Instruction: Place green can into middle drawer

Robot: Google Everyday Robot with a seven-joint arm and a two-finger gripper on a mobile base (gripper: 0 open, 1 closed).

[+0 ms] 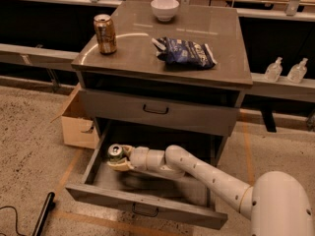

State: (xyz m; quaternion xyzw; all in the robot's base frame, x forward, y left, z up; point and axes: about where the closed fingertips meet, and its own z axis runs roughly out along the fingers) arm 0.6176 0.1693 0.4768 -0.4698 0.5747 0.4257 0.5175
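Green can (115, 152), one only, gripped by pincer (118, 158) inside middle drawer (142, 201).

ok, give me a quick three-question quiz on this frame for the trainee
1. True or false: the white end effector grips the dark-green drink can within the open grey metal middle drawer.
2. What lies on the grey cabinet top right of the gold-orange can? A) blue snack bag B) red mug C) banana
3. Fill in: the grey upper drawer front with the black handle is ____.
Key: 1 true; 2 A; 3 shut.
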